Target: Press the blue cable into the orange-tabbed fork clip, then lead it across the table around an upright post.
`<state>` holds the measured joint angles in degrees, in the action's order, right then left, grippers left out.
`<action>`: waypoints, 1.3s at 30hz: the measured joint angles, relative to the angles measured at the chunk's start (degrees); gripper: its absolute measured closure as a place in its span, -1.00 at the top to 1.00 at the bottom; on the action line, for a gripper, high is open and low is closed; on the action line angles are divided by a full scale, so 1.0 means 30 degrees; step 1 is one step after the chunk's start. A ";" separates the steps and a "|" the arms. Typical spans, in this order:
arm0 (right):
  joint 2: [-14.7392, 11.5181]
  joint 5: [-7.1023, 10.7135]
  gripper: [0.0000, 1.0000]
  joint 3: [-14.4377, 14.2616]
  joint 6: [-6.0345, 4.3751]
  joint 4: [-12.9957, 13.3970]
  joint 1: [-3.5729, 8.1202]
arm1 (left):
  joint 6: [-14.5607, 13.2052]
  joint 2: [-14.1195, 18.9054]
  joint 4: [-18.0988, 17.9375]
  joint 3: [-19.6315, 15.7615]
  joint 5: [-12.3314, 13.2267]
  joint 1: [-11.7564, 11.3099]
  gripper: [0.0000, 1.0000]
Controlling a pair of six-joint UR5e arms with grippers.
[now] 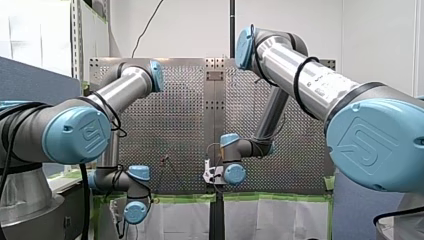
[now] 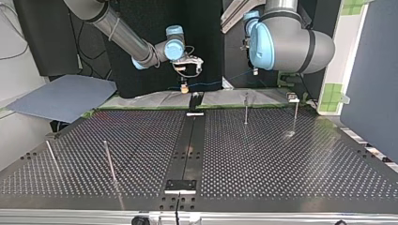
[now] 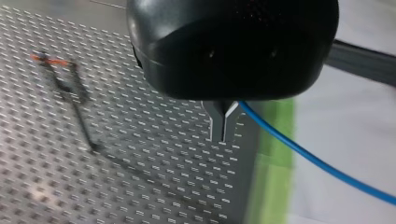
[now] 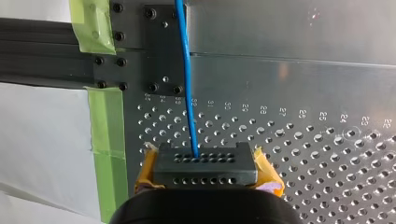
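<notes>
The blue cable [image 3: 299,151] comes out from between the thin metal fingers of my left gripper [image 3: 223,127], which is shut on it at the table's edge. Off to one side of that gripper stands the orange-tabbed fork clip [image 3: 46,59], blurred and apart from the cable. In the right wrist view the blue cable [image 4: 187,74] runs straight ahead from my right gripper [image 4: 205,163], whose yellow pads are shut on it. In the top view the cable [image 2: 216,84] spans between my right gripper [image 2: 184,86] and my left arm [image 2: 281,40] behind the table's far edge.
Thin upright posts stand on the perforated table: two at the top view's right [image 2: 245,108] [image 2: 295,115], two at its left [image 2: 110,161] [image 2: 51,157]. A black rail [image 2: 190,140] runs down the middle. Green tape [image 4: 109,135] and white sheeting line the table's edge.
</notes>
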<state>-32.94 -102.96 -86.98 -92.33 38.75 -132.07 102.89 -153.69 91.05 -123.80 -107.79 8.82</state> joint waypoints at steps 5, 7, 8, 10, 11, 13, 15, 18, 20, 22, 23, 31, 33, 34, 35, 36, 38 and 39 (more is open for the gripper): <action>0.0001 0.0302 -0.97 0.0083 0.0738 0.0029 -0.0062 | -0.0242 -0.0959 0.0017 0.0017 0.0626 -0.0307 -1.00; 0.0001 0.0466 -0.97 0.0119 0.0897 0.0033 -0.0074 | -0.0485 -0.1279 0.0010 0.0018 0.0808 -0.0349 -1.00; 0.0001 0.0507 -0.97 0.0126 0.0933 0.0034 -0.0076 | -0.0679 -0.1500 0.0024 0.0020 0.0944 -0.0362 -1.00; 0.0002 0.0579 -0.97 0.0166 0.0981 0.0029 -0.0094 | -0.0947 -0.1683 0.0102 0.0021 0.1186 -0.0360 -1.00; 0.0001 0.0609 -0.97 0.0211 0.0991 0.0024 -0.0118 | -0.1102 -0.1657 0.0210 0.0012 0.1385 -0.0348 -1.00; 0.0001 0.0650 -0.97 0.0290 0.0973 0.0020 -0.0168 | -0.1328 -0.1497 0.0417 0.0001 0.1686 -0.0316 -1.00; 0.0002 0.0667 -0.97 0.0323 0.0949 0.0034 -0.0197 | -0.1500 -0.1228 0.0648 -0.0046 0.1965 -0.0274 -1.00; 0.0004 0.0678 -0.97 0.0351 0.0947 0.0064 -0.0216 | -0.1610 -0.0822 0.0785 -0.0119 0.2366 -0.0234 -1.00; 0.0003 0.0691 -0.97 0.0355 0.0970 0.0081 -0.0221 | -0.1641 -0.0647 0.0812 -0.0139 0.2589 -0.0220 -1.00; 0.0004 0.0702 -0.97 0.0354 0.0985 0.0084 -0.0220 | -0.1652 -0.0567 0.0828 -0.0144 0.2698 -0.0219 -1.00; 0.0003 0.0705 -0.97 0.0355 0.0979 0.0082 -0.0213 | -0.1644 -0.0502 0.0855 -0.0161 0.2752 -0.0235 -1.00; 0.0060 0.0729 -0.97 0.0353 0.0990 0.0036 -0.0095 | -0.1024 0.0440 0.0911 -0.0997 0.2879 -0.0576 -1.00; 0.0156 0.0747 -0.97 0.0351 0.1074 0.0012 -0.0094 | -0.0760 0.0752 0.0875 -0.1304 0.2947 -0.0662 -1.00; 0.0262 0.0748 -0.97 0.0346 0.1150 -0.0003 -0.0096 | -0.0642 0.0882 0.0880 -0.1429 0.2994 -0.0691 -1.00; 0.0362 0.0748 -0.97 0.0346 0.1200 -0.0009 -0.0107 | -0.0477 0.1060 0.0912 -0.1561 0.3078 -0.0720 -1.00; 0.0467 0.0748 -0.97 0.0344 0.1244 -0.0009 -0.0121 | -0.0348 0.1195 0.0966 -0.1630 0.3159 -0.0735 -1.00; 0.0668 0.0743 -0.97 0.0344 0.1317 -0.0004 -0.0186 | -0.0083 0.1512 0.1130 -0.1724 0.3363 -0.0754 -1.00; 0.0730 0.0744 -0.97 0.0346 0.1355 0.0005 -0.0228 | -0.0009 0.1653 0.1194 -0.1741 0.3464 -0.0757 -1.00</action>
<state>-30.75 -100.73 -85.94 -88.27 38.76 -132.75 102.87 -148.74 94.63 -129.02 -97.39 6.55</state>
